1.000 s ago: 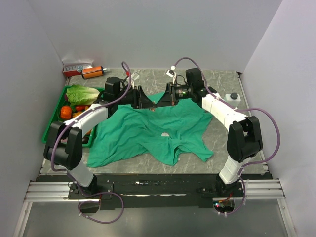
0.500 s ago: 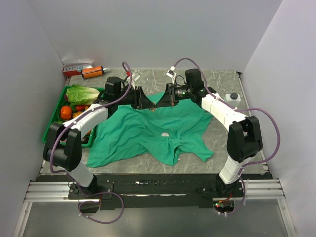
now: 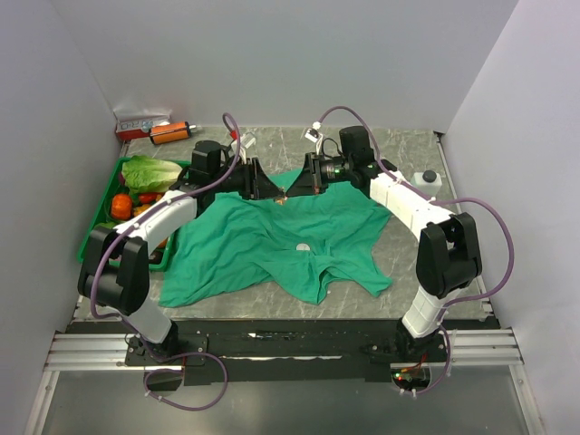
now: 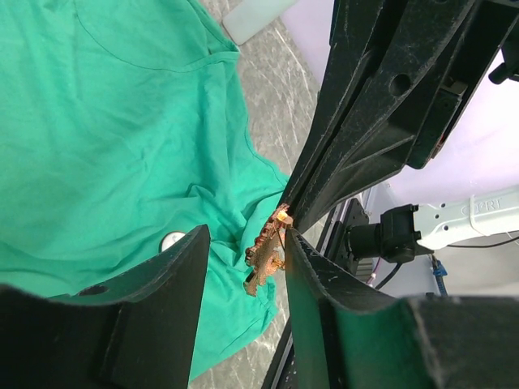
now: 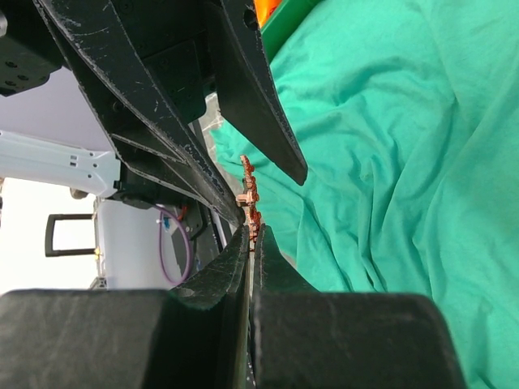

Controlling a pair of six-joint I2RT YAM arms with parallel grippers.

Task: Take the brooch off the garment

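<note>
Grey veined table (image 3: 399, 145) inside pale walls (image 3: 272, 63), seen from above. The garment (image 3: 263, 245), a teal T-shirt, lies spread and wrinkled across the middle. The two tools meet in the air well above the cloth. I see no fabric drawn up by the brooch (image 4: 266, 251), so the ornament is already free of the cloth.

I have the right gripper (image 5: 253, 230) with its jaws pressed together on the upper tip of the brooch, pinching it edge-on. This holds the ornament clear of the cloth and gives me something to work against.

The left gripper (image 4: 246, 239) has its fingers apart, one on each side of the brooch. The ornament sits just beside one finger, with a plain gap to the other, so nothing is grasped on this side. I judge that this straddle prepares a second hold, opposing the right-hand pinch.

Containers: a green tray (image 3: 100, 216) at the left of the table holds a head of lettuce (image 3: 149, 172) and an orange round vegetable (image 3: 121, 206) among smaller red pieces. A small white capped bottle (image 3: 426, 178) stands at the right, well apart from the shirt; its contents are not visible. An orange object (image 3: 169, 132) and a red-and-white box (image 3: 142, 123) lie in the far left corner.
</note>
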